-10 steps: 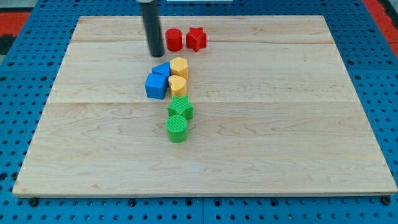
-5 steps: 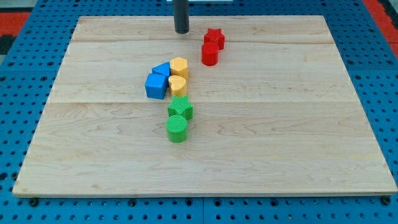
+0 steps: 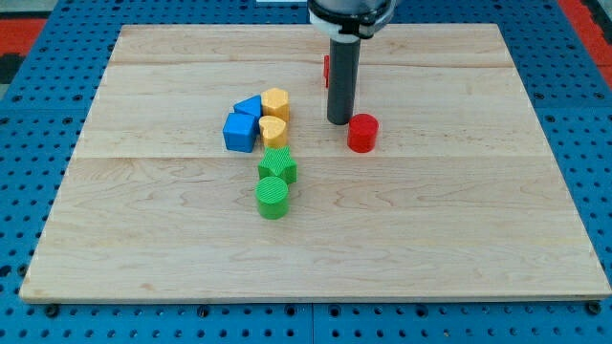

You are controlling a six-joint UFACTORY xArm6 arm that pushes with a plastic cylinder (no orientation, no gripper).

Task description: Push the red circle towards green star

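Note:
The red circle (image 3: 362,132) lies on the wooden board (image 3: 459,210), right of the block cluster. The green star (image 3: 277,166) sits lower left of it, just above a green cylinder (image 3: 272,198). My tip (image 3: 339,121) stands just to the upper left of the red circle, close to its edge. The rod rises from there to the view's top and hides most of a red block (image 3: 326,70) behind it.
A blue cube (image 3: 240,132) and a second blue block (image 3: 250,106) sit left of a yellow hexagon (image 3: 275,101) and a yellow heart (image 3: 273,131), directly above the green star. Blue pegboard surrounds the board.
The red circle has moved down and to the right, away from the red star. My tip has swung from the view's top left to right beside the circle.

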